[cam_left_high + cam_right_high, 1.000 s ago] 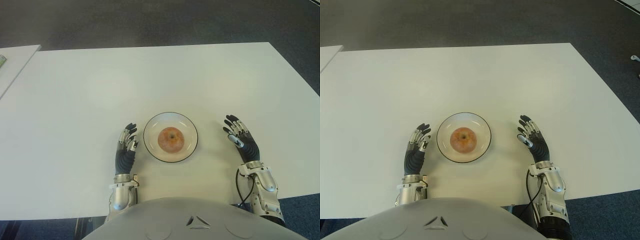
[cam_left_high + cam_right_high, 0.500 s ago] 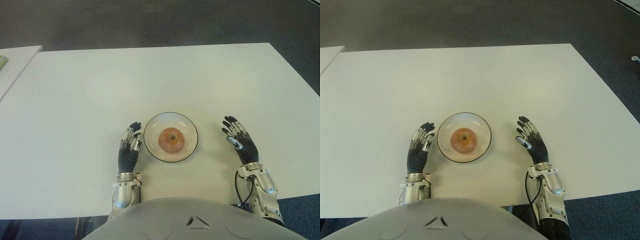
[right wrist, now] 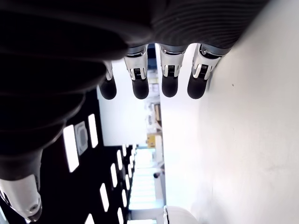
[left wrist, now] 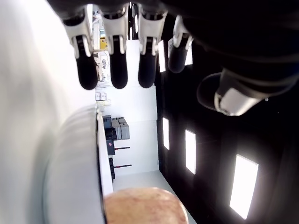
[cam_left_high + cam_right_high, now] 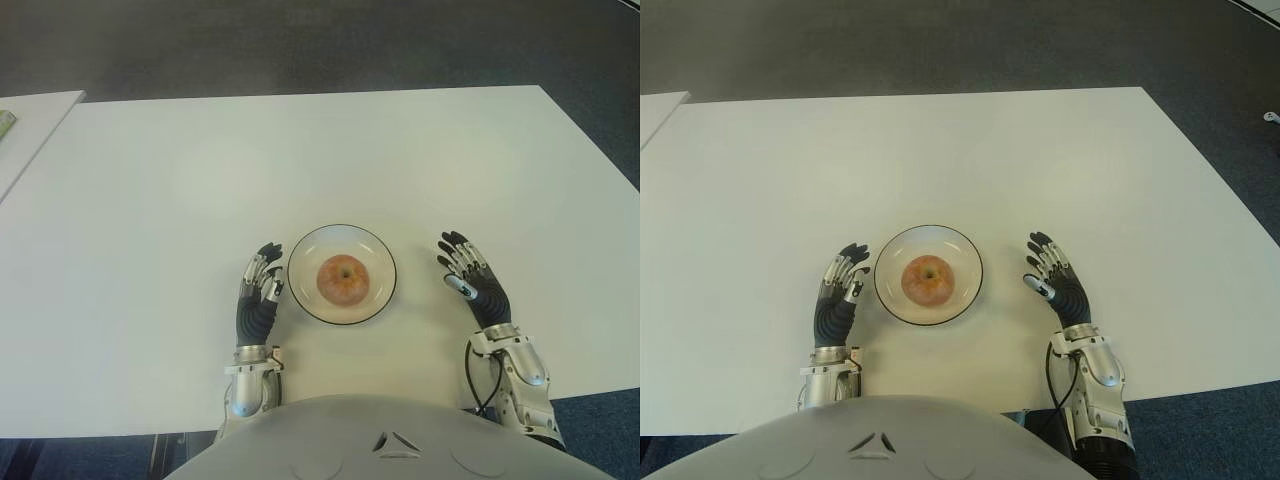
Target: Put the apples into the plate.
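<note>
From the head camera you see one apple (image 5: 342, 279) sitting in the middle of the white plate (image 5: 305, 259) on the white table (image 5: 300, 150). Your left hand (image 5: 259, 293) shows at the plate's 9 o'clock, just beside its rim, fingers extended and holding nothing. Your right hand (image 5: 472, 281) shows at 3 o'clock, a little apart, fingers spread and empty.

In the left wrist view, the fingers (image 4: 118, 65) are straight with the apple (image 4: 142, 205) beyond them.

In the right wrist view, the fingers (image 3: 169, 74) are relaxed over the tabletop (image 3: 252, 140).
</note>
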Robot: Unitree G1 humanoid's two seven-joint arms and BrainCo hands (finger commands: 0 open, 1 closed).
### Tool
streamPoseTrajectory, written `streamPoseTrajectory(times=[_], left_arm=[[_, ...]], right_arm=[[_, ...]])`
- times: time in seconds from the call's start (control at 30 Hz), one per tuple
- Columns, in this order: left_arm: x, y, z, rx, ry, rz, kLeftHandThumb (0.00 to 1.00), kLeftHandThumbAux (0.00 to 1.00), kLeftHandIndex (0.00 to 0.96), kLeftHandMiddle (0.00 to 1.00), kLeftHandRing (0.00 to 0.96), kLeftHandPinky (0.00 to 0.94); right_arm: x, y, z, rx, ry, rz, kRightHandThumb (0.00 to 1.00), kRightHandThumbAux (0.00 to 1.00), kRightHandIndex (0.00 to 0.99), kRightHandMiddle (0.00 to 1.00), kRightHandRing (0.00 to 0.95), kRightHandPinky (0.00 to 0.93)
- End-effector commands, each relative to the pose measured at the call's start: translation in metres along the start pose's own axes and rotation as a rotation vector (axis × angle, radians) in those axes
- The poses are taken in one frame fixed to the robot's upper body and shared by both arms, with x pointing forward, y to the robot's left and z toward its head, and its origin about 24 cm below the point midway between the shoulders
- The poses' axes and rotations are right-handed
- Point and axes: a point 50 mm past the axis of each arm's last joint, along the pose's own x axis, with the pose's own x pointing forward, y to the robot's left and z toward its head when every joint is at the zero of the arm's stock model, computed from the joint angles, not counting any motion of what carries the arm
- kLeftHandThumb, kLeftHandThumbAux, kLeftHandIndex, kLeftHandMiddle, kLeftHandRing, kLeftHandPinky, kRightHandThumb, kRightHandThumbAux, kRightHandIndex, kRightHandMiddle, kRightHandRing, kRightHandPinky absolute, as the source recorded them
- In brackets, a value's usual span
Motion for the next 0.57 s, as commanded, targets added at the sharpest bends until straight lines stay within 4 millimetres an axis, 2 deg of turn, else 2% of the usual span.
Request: streamPoseTrajectory(times=[0.03,0.17,0.43,0.57], left_arm=[[-0.009,-0.002,-0.048,0.054,0.259,-0.047,0.050,0.449,0.137,0.210,0.230,0.297],[-0.011,-0.004,-0.046,0.042,0.271,-0.039,0.057,0.449,0.125,0.209,0.232,0.300],[-0.024,-0.016,-0.010,-0.017,0.317,0.001,0.067,0.466,0.092,0.191,0.215,0.257],[-0.021,-0.013,-0.020,-0.042,0.407,0.033,0.055,0.489,0.077,0.165,0.177,0.187]], right_arm=[[-0.008,0.010,-0.019,0.032,0.133,0.018,0.143,0.635,0.055,0.038,0.014,0.026],[-0.008,0.010,-0.019,0.030,0.128,0.016,0.147,0.627,0.063,0.042,0.014,0.028],[-0.009,0.008,-0.015,0.003,0.124,0.017,0.147,0.594,0.085,0.068,0.029,0.042],[-0.010,0.007,-0.014,0.001,0.128,0.009,0.153,0.600,0.087,0.073,0.030,0.031]])
